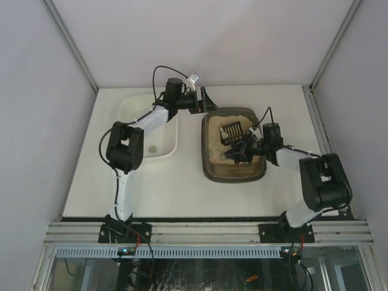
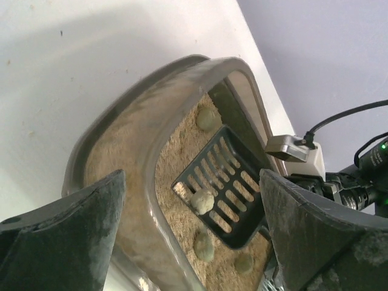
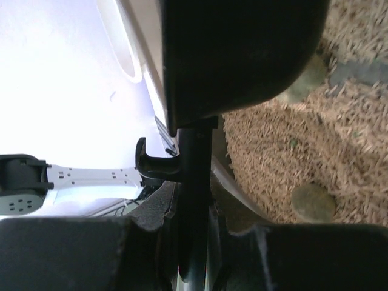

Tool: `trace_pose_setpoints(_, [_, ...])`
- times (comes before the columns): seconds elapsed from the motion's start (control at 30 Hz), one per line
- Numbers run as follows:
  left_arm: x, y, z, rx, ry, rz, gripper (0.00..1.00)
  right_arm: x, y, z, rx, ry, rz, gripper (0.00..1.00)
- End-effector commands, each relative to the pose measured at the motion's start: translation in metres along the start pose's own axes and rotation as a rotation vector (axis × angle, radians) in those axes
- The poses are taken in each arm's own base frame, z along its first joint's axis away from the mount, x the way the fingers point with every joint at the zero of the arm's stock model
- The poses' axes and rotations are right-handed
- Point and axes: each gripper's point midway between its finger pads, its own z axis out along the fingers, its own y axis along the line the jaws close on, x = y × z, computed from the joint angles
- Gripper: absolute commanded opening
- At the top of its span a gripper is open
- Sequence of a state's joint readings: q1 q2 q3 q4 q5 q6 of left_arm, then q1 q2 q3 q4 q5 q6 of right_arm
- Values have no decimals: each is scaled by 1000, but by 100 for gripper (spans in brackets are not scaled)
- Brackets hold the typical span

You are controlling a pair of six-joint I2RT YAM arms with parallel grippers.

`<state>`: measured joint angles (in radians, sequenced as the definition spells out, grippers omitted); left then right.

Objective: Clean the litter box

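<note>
The dark brown litter box (image 1: 235, 177) with beige litter sits mid-table. My right gripper (image 1: 241, 151) is shut on the handle (image 3: 195, 182) of a black slotted scoop (image 1: 232, 132), whose head is low over the litter. In the left wrist view the scoop (image 2: 233, 200) carries one pale clump (image 2: 202, 200). Other clumps (image 2: 207, 118) (image 2: 204, 246) lie in the litter. My left gripper (image 1: 203, 100) is open at the box's far left corner. Its fingers (image 2: 60, 230) stand either side of the box wall (image 2: 145, 103) without closing on it.
A white tub (image 1: 130, 106) stands left of the litter box under my left arm, with a small lump (image 1: 153, 148) on its floor. Grey walls close in the table at the back and sides. The right arm's cable arches over the box's right edge.
</note>
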<state>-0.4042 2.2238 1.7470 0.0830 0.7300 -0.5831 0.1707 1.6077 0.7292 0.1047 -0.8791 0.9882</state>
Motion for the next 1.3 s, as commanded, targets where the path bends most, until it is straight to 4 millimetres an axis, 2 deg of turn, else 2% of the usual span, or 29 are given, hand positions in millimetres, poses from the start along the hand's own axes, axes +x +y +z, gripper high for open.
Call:
trace_pose_setpoints(0.0, [-5, -49, -34, -9, 65, 39, 93, 14, 28, -18, -131, -7, -150, 0])
trace_pose_setpoints(0.13, [1, -60, -66, -60, 82, 130, 93, 31, 37, -27, -211, -11, -251, 0])
trace_pose_setpoints(0.23, [5, -69, -96, -96, 101, 192, 93, 44, 48, -39, -296, -23, -357, 0])
trace_pose_setpoints(0.3, [12, -78, -119, -75, 138, 212, 93, 46, 57, -49, -329, -82, -442, 0])
trace_pose_setpoints(0.37, [16, -81, -145, -69, 155, 214, 93, 46, 53, -56, -292, -152, -516, 0])
trace_pose_setpoints(0.43, [15, -86, -171, -67, 149, 237, 93, 55, 49, -57, -272, -144, -576, 0])
trace_pose_setpoints(0.5, [14, -85, -196, -100, 131, 265, 93, 63, 49, -62, -319, -139, -583, 0])
trace_pose_setpoints(0.57, [13, -85, -222, -153, 106, 292, 93, 56, 50, -74, -378, -207, -538, 0])
trace_pose_setpoints(0.63, [18, -81, -241, -211, 95, 301, 94, 55, 47, -71, -367, -200, -505, 0])
trace_pose_setpoints(0.67, [21, -79, -249, -235, 91, 302, 98, 61, 47, -66, -361, -164, -504, 0])
trace_pose_setpoints(0.73, [33, -74, -261, -270, 94, 290, 100, 66, 47, -64, -374, -139, -484, 0])
trace_pose_setpoints(0.83, [51, -71, -274, -314, 92, 296, 100, 50, 47, -78, -413, -224, -432, 0])
trace_pose_setpoints(0.87, [54, -70, -278, -333, 86, 301, 100, 48, 43, -77, -405, -227, -404, 0])
trace_pose_setpoints(0.97, [60, -61, -292, -429, 73, 310, 100, 65, 47, -63, -419, -125, -404, 0])
trace_pose_setpoints(1.0, [61, -58, -297, -463, 77, 317, 100, 66, 48, -64, -436, -121, -395, 0])
trace_pose_setpoints(1.1, [64, -48, -310, -543, 80, 319, 100, 49, 41, -75, -463, -179, -319, 0])
trace_pose_setpoints(1.2, [70, -41, -316, -567, 72, 292, 100, 60, 42, -56, -446, -95, -324, 0])
trace_pose_setpoints(1.27, [73, -38, -317, -568, 65, 270, 100, 59, 48, -56, -466, -96, -320, 0])
